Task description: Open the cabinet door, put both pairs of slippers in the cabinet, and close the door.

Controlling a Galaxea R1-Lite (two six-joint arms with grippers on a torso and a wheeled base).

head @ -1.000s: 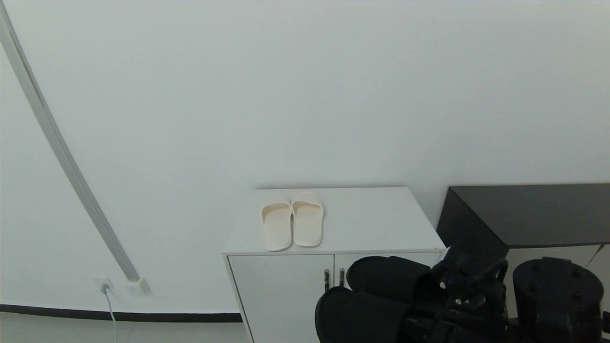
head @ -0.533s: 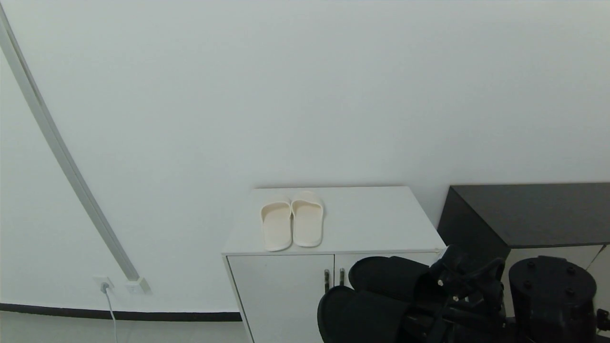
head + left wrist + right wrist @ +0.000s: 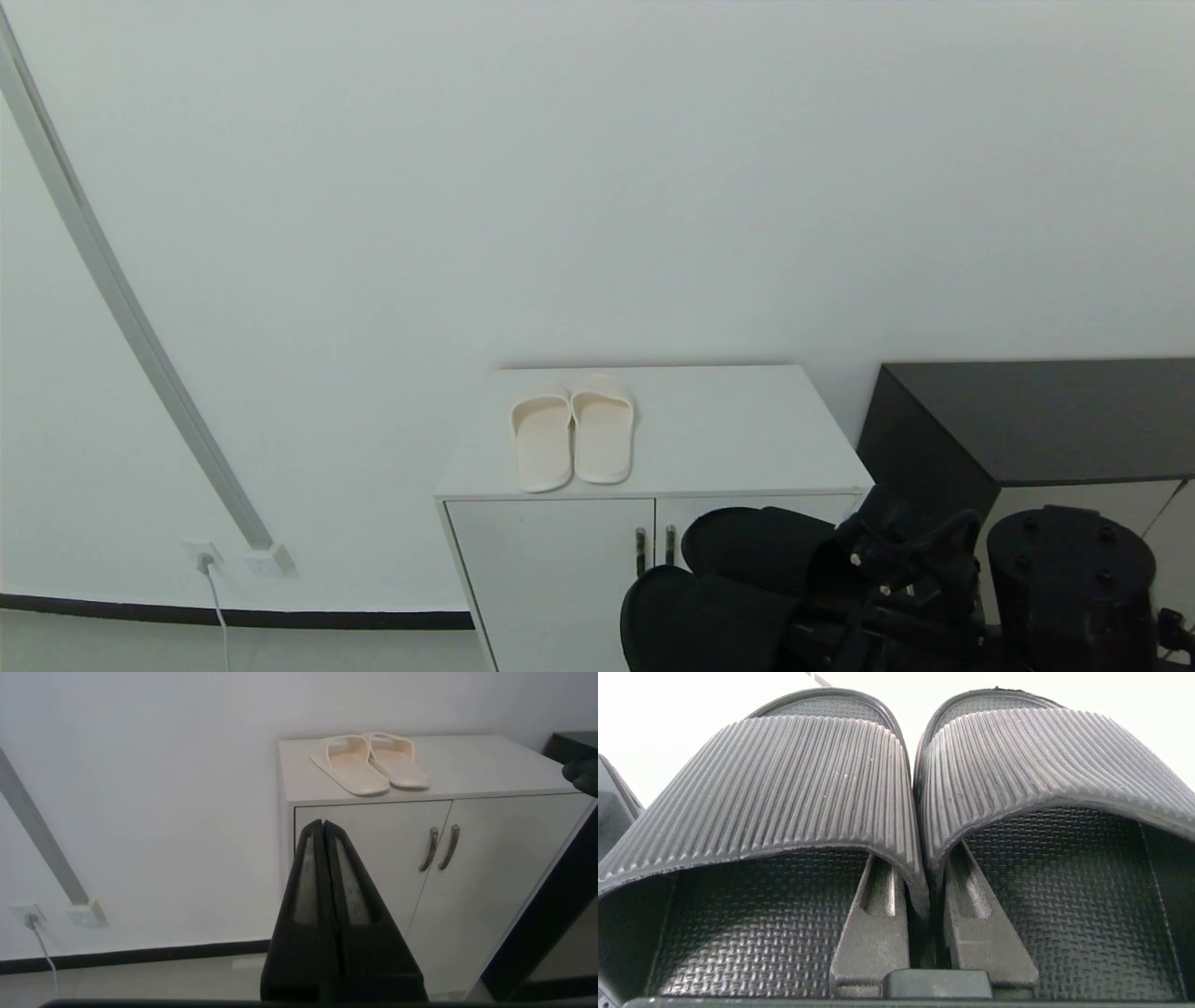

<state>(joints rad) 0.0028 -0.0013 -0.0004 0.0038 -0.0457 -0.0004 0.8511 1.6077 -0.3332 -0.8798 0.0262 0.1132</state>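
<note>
On top of the white cabinet (image 3: 738, 429) the cream slippers (image 3: 572, 434) lie side by side, close against each other, toes toward the wall (image 3: 597, 187). They sit on the left half of the top, near its front edge. Both cabinet doors (image 3: 551, 579) are shut, and their two upright handles (image 3: 640, 549) stand just beside each other at the middle seam.

The black slippers (image 3: 738, 579) hang low in front of the right door, off the floor, carried as a pair by the right gripper (image 3: 918, 873). In the right wrist view its fingers (image 3: 870, 929) reach under the ribbed straps, one inside each slipper. They pinch the two adjoining inner walls between them, so the pair is held side by side, the two slippers pressed together.

The left gripper (image 3: 323, 826) is level with the cabinet's front and well apart from it, pointing toward the left door. Its fingers (image 3: 310, 887) are pressed flat against each other with nothing between them.

A black unit (image 3: 1055, 411) stands just beside the cabinet on its right. Left of the cabinet, a grey conduit (image 3: 121, 299) runs slantwise down the wall to a socket (image 3: 203, 555), and a cable (image 3: 217, 611) drops from there.
</note>
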